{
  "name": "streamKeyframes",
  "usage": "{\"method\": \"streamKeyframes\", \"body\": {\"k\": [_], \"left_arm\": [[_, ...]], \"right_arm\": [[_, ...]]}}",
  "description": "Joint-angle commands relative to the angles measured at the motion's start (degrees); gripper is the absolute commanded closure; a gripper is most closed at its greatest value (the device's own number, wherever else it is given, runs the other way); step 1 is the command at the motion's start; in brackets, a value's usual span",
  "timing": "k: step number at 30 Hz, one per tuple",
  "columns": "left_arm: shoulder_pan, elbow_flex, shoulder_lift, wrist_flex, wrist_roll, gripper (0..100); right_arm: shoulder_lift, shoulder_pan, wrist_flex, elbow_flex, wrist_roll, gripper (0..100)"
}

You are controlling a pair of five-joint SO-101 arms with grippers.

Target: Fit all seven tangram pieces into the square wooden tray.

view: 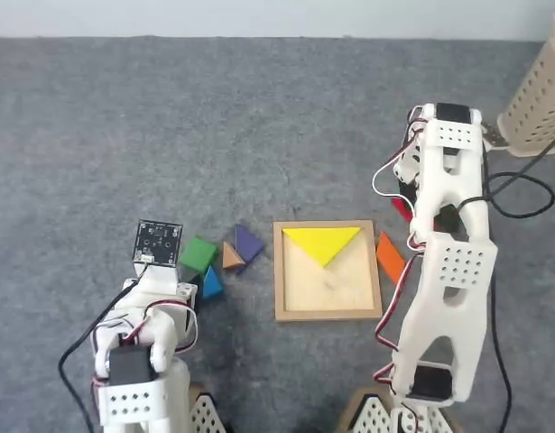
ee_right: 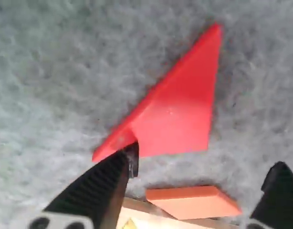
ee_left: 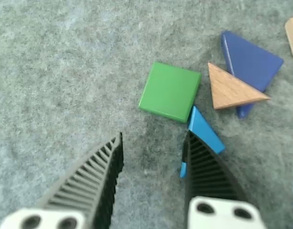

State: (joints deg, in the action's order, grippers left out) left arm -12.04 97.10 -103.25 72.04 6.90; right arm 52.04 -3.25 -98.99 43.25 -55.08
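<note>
The tray (view: 280,271) is sat mid-frame in the high view. Only the yellow triangle (view: 322,242) is seated, tucked along the top edge so the rest is left free. The orange piece (view: 390,257) is parked just right. The right gripper (ee_right: 203,164) is spread at the red triangle (ee_right: 179,119), probably lined up for a grab. The left gripper (ee_left: 154,137) is held open by the blue triangle (ee_left: 206,131). The green square (ee_left: 170,91), wood triangle (ee_left: 232,88) and purple piece (ee_left: 251,59) are clustered left of the tray.

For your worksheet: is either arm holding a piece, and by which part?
Nothing is held. Left fingers open beside the blue triangle; right fingers open by the red triangle.
</note>
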Motion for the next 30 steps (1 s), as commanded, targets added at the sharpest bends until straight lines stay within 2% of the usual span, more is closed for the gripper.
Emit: {"method": "streamKeyframes", "body": {"k": [1,16,30], "left_arm": [[-0.2,-0.5,-1.0,0.3,0.4,81],[-0.2,-0.5,-1.0,0.3,0.4,81],[-0.2,-0.5,-1.0,0.3,0.4,81]], "right_arm": [[-2.6,-1.4,-3.2,3.3,-0.9,58.9],[-3.9,-2.0,-1.8,8.7,-7.2,58.6],[9.0,0.1,-2.6,9.4,-6.9,58.9]]}}
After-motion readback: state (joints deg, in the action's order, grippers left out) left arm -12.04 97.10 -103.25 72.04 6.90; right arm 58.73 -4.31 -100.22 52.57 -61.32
